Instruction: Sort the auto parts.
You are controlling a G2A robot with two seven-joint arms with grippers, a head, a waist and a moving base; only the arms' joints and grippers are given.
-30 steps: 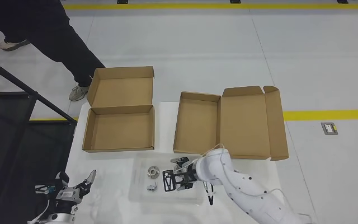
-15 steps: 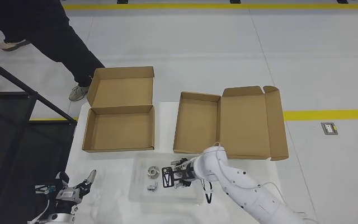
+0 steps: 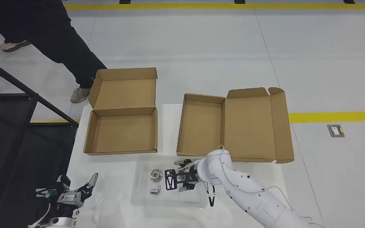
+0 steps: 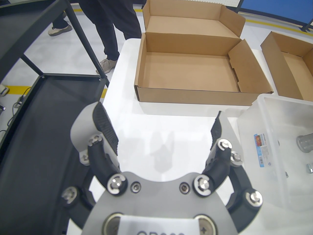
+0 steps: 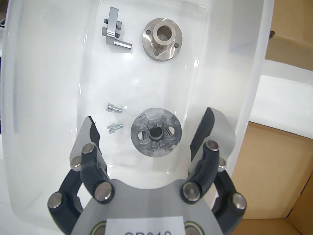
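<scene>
A clear plastic bin (image 5: 49, 50) holds the metal parts. Inside lie a slotted round disc (image 5: 156, 135), a flanged hub (image 5: 162, 39), an L-shaped bracket (image 5: 113, 31) and two small bolts (image 5: 113, 109). My right gripper (image 5: 149, 119) hangs open over the bin with its fingers on either side of the disc, holding nothing. In the top view the right gripper (image 3: 171, 179) is beside the hub (image 3: 155, 173) and the bracket (image 3: 154, 189). My left gripper (image 4: 157, 111) is open and empty over the white table, left of the bin (image 4: 269, 113), at the front left corner (image 3: 78, 182).
Two open cardboard boxes stand behind the bin, one at the left (image 3: 122, 134) and one at the right (image 3: 199, 128) with its lid (image 3: 254, 125) folded out flat. A black rack (image 3: 23, 148) borders the table's left side. A person stands at the far left.
My right gripper has shifted slightly to the left over the bin, toward the hub. The left arm has stayed still.
</scene>
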